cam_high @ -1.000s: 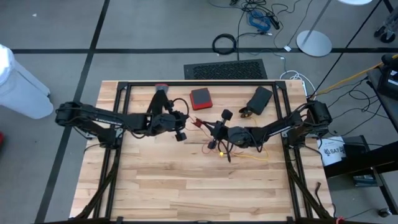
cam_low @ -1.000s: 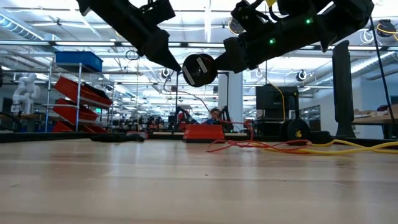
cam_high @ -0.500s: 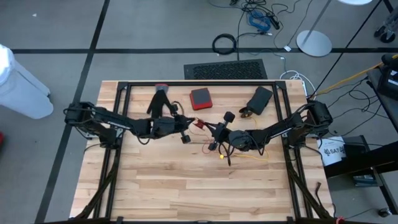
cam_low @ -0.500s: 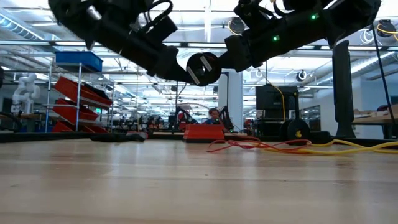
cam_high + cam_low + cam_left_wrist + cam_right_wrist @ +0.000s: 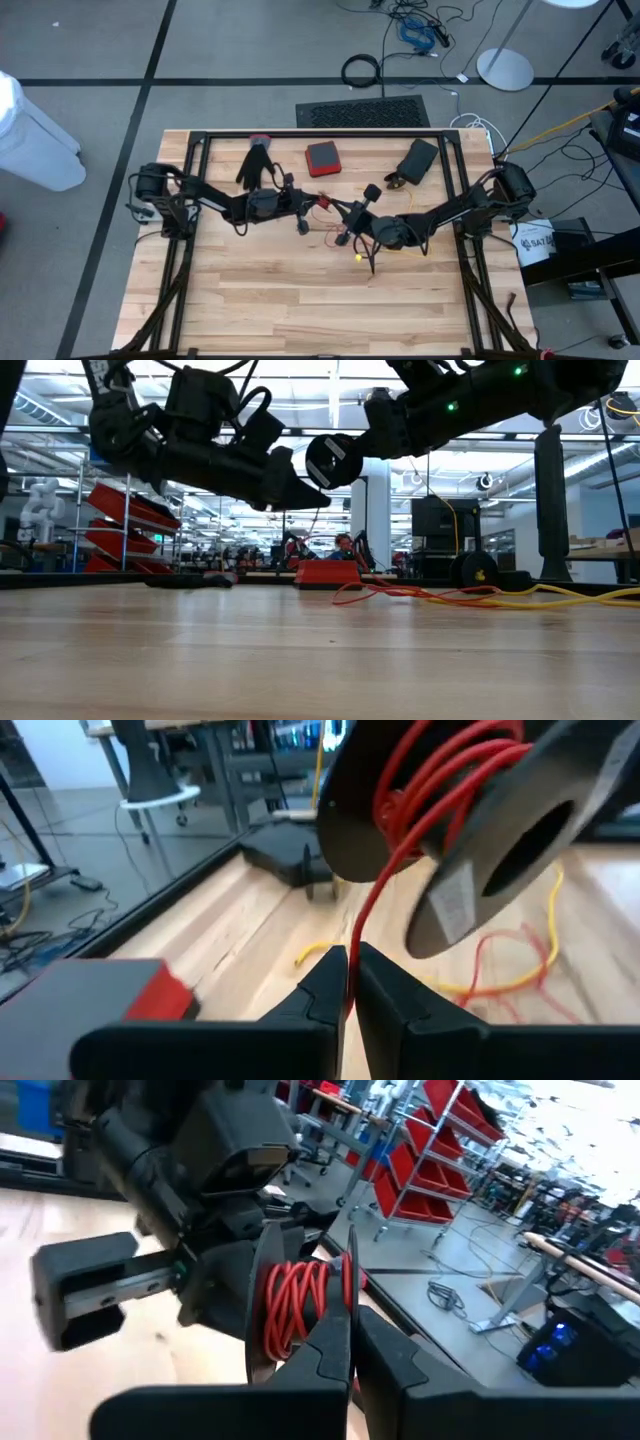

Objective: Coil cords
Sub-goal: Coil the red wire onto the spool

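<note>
Left gripper (image 5: 303, 211): over the middle of the table (image 5: 250, 300), reaching toward the right arm. In the left wrist view its fingers (image 5: 325, 982) stand nearly together with a red cord (image 5: 365, 935) running down through the thin gap between them; whether they pinch it or only guide it, cannot tell.

Right gripper (image 5: 352, 214): over the table centre, just beside the left gripper. Fingers (image 5: 335, 1342) closed on the rim of a black spool (image 5: 520, 830), holding it clear of the table.

Red cord: several turns wound round the spool's hub (image 5: 295, 1305); one strand drops from the hub to the left fingers. More loose red cord lies on the wood below and beyond the spool (image 5: 375, 593).

Yellow cord (image 5: 560, 596): loose on the table by the right arm, mixed with the red strands; a yellow end shows beneath the right gripper (image 5: 357, 256).

Short black cord: cannot pick it out among the arms.

Black glove (image 5: 258, 158): flat near the far edge, left of centre.

Red box (image 5: 322, 157): near the far edge, just beside the glove.

Black case (image 5: 416, 158): far right of the table, lying at an angle.

Thick black cable ring (image 5: 361, 70): on the floor beyond the table.
</note>
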You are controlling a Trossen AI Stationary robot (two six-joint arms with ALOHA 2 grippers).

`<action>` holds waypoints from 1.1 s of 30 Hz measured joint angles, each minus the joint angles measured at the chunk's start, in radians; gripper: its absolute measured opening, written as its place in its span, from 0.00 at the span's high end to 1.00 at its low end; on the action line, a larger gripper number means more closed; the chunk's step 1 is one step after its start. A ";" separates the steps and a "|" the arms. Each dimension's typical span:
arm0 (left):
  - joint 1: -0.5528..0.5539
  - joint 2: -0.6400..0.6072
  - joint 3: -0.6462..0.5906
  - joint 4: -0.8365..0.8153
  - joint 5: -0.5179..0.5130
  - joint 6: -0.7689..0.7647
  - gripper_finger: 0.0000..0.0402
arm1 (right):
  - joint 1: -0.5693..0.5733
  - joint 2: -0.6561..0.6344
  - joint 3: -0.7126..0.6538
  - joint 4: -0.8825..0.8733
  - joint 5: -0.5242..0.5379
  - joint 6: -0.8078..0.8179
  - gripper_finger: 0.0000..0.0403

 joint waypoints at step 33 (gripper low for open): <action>-0.130 0.464 0.067 0.464 -0.090 -0.189 0.93 | 0.090 0.000 -0.009 0.043 0.127 -0.028 1.00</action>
